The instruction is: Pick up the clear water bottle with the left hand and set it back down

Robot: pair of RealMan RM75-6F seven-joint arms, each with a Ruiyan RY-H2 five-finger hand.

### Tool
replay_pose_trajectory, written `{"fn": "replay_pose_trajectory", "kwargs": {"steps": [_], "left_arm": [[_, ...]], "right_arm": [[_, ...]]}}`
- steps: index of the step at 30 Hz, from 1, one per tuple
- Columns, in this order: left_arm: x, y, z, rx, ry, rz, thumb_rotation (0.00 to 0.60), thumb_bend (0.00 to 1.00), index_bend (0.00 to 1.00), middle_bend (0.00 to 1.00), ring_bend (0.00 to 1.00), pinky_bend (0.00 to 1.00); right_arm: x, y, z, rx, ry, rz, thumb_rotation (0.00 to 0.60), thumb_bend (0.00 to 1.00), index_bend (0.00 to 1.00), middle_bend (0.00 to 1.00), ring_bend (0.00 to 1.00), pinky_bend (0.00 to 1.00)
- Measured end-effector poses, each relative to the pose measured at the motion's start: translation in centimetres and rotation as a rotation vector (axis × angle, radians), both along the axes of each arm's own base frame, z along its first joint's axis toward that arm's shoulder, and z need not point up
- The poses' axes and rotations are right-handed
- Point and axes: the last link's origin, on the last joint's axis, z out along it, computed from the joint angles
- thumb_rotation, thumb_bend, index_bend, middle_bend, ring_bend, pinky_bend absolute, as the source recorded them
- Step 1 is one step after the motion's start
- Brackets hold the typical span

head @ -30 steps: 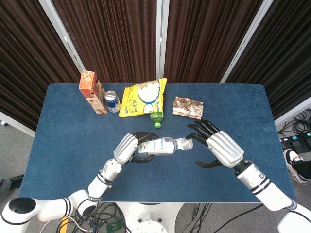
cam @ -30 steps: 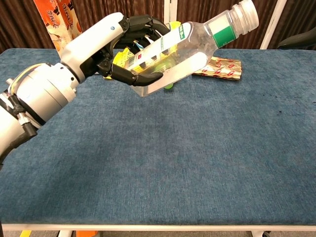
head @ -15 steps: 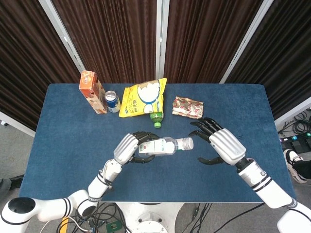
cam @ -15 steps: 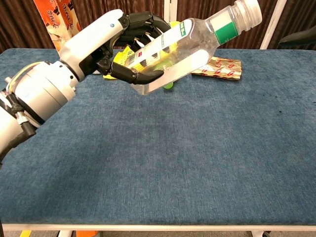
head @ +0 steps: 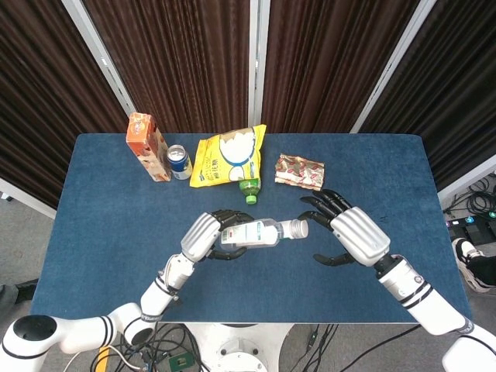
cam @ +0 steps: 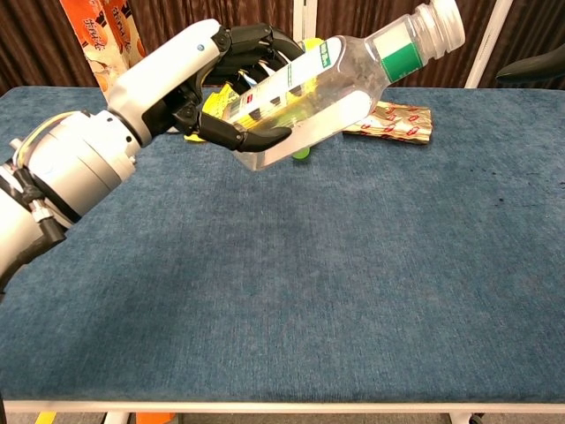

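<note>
My left hand (head: pixel 208 235) (cam: pixel 190 84) grips the clear water bottle (head: pixel 260 232) (cam: pixel 340 84) around its lower half and holds it in the air above the blue table (head: pixel 101 225). The bottle lies tilted, its white cap (head: pixel 298 228) (cam: pixel 439 22) pointing right, with a white and green label around it. My right hand (head: pixel 349 235) hovers open just right of the cap, fingers spread, touching nothing. The chest view shows only a dark sliver at its right edge (cam: pixel 540 72), too little to tell what it is.
Along the table's far side stand an orange carton (head: pixel 147 146), a blue can (head: pixel 178 161), a yellow snack bag (head: pixel 229 155), a green-capped bottle (head: pixel 249 188) and a red patterned packet (head: pixel 300 171) (cam: pixel 393 121).
The bottle has stayed lifted in my left hand, tilting very slightly. My right hand drifted a little to the right and back.
</note>
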Motion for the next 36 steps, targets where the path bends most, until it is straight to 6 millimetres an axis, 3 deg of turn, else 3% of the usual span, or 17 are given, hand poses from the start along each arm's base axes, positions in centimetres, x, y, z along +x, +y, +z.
{"fn": "replay_pose_trajectory", "kwargs": {"steps": [18,36], "left_arm": [[0.3,-0.2,0.2,-0.014,-0.032,-0.004,0.6,0.48,0.44,0.48,0.39,0.46],[0.3,-0.3,0.2,-0.02,-0.029,-0.003,0.6,0.48,0.44,0.48,0.39,0.46]], "right_arm": [[0.3,-0.9,-0.2,-0.069,-0.04,0.024,0.6,0.14,0.25,0.11,0.0,0.0],[0.6,-1.2,-0.9,-0.091,-0.039,0.043,0.6,0.17,0.35,0.14,0.0,0.0]]}}
